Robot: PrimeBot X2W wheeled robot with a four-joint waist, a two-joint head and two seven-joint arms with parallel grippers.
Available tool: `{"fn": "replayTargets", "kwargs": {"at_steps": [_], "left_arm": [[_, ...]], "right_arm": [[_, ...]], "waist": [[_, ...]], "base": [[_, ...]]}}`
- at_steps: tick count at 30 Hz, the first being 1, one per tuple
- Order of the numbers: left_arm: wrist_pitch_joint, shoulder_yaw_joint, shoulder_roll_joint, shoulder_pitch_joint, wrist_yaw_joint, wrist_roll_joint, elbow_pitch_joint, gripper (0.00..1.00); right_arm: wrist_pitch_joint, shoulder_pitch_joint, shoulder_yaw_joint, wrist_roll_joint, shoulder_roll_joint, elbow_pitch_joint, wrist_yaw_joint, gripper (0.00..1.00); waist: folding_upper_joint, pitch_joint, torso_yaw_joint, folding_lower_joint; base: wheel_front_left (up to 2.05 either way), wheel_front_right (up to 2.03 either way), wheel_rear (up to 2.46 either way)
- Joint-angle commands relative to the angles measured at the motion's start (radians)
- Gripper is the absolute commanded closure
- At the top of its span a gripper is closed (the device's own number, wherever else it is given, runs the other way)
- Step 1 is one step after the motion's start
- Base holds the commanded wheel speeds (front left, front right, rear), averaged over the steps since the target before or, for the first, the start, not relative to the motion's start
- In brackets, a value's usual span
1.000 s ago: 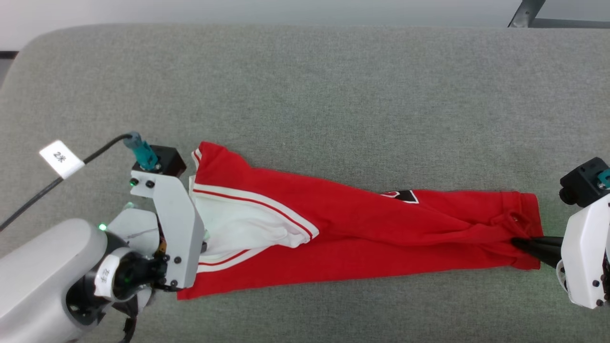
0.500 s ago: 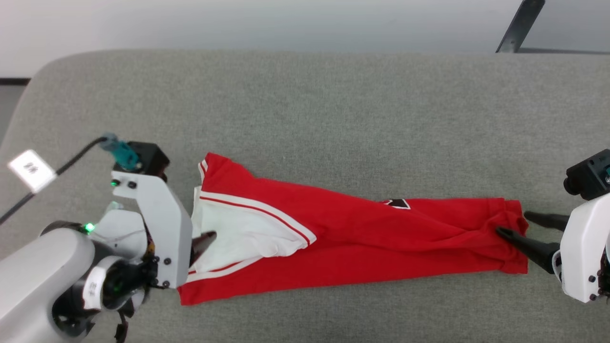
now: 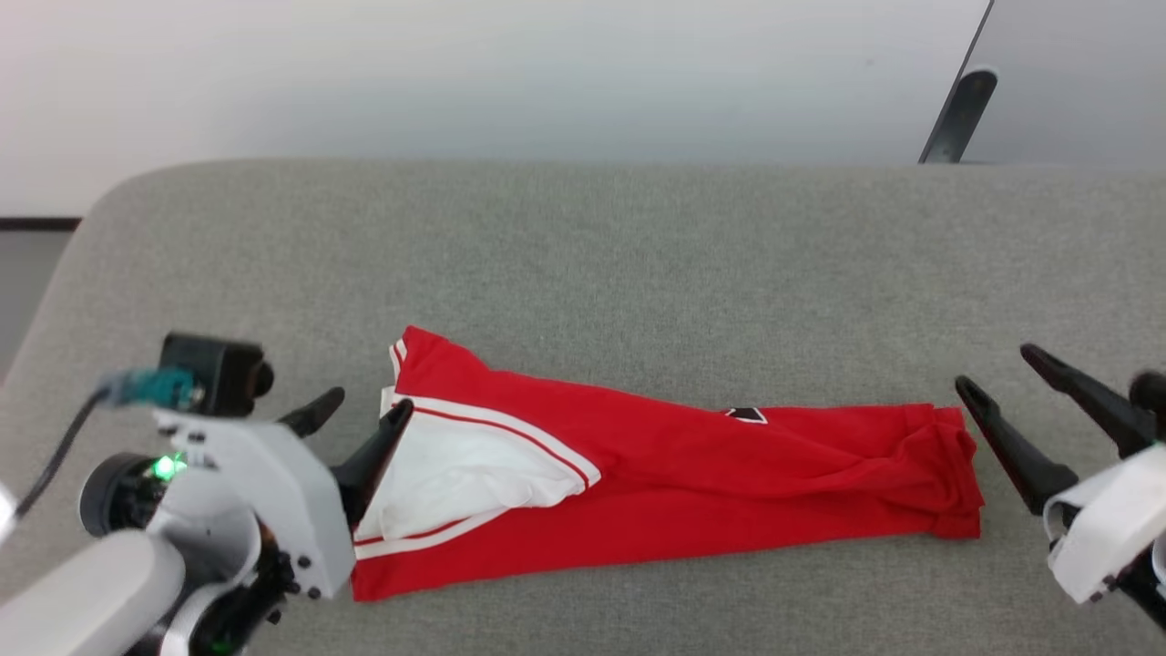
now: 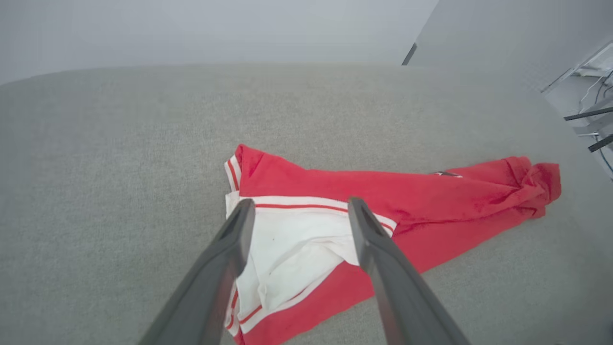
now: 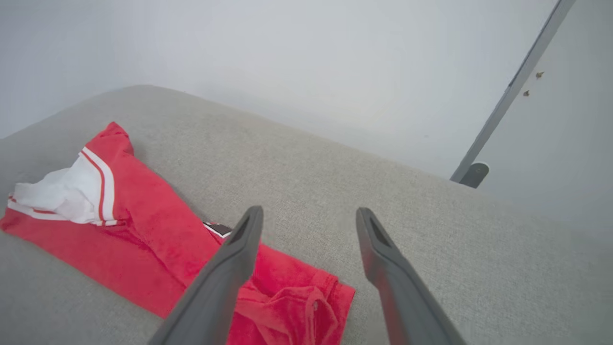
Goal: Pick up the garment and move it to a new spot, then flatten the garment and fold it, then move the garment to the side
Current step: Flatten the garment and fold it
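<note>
The garment (image 3: 674, 483), a red jersey with a white sleeve and striped trim, lies folded into a long narrow strip across the grey cushioned surface (image 3: 583, 273). A corner of its black number (image 3: 747, 415) peeks out of a fold. My left gripper (image 3: 369, 405) hovers open at the strip's left end by the white sleeve (image 4: 297, 249), holding nothing. My right gripper (image 3: 997, 367) stands open just off the strip's right end, apart from the bunched red hem (image 5: 297, 306). Both pairs of fingers are spread wide in the wrist views.
The grey surface reaches a rounded far edge against a pale wall (image 3: 455, 82). A dark metal leg (image 3: 952, 114) stands at the back right. Cables and floor (image 4: 591, 115) lie past the surface's right side.
Both grippers opened and let go of the garment's two ends, then drew back and up off it. The head camera tilted up, so the whole scene sits lower.
</note>
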State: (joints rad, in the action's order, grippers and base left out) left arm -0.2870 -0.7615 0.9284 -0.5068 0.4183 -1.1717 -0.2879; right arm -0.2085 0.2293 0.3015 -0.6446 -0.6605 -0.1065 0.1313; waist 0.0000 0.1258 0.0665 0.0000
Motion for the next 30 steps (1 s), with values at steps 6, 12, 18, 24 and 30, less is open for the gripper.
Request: {"fn": "replayTargets", "kwargs": {"at_steps": [6, 12, 18, 24, 30], "left_arm": [[0.282, 0.038, -0.026, 0.128, -0.064, 0.076, 0.049, 0.00], [0.486, 0.061, -0.052, 0.203, -0.113, 0.126, 0.121, 0.00], [0.551, 0.177, -0.126, 0.303, -0.148, 0.180, 0.206, 0.00], [0.552, 0.386, -0.266, 0.440, -0.230, 0.319, 0.244, 0.00], [0.552, 0.529, -0.401, 0.531, -0.326, 0.445, 0.280, 0.00]], "right_arm": [[0.126, -0.108, -0.082, 0.082, 0.074, 0.094, -0.001, 0.00], [0.127, -0.158, -0.138, 0.095, 0.111, 0.130, -0.001, 0.00], [0.101, -0.214, -0.198, 0.088, 0.137, 0.147, -0.001, 0.00], [0.022, -0.242, -0.233, 0.076, 0.148, 0.155, -0.001, 0.00], [-0.124, -0.219, -0.246, 0.062, 0.137, 0.175, -0.001, 0.00]], "waist": [[0.0000, -0.049, 0.009, 0.0000], [0.0000, -0.065, 0.019, 0.0000], [0.0000, -0.090, 0.046, 0.0000], [0.0000, -0.106, 0.077, 0.0000], [0.0000, -0.107, 0.119, 0.0000]], "base": [[0.00, 0.00, 0.00], [0.00, 0.00, 0.00], [0.00, 0.00, 0.00], [0.00, 0.00, 0.00], [0.00, 0.00, 0.00]]}}
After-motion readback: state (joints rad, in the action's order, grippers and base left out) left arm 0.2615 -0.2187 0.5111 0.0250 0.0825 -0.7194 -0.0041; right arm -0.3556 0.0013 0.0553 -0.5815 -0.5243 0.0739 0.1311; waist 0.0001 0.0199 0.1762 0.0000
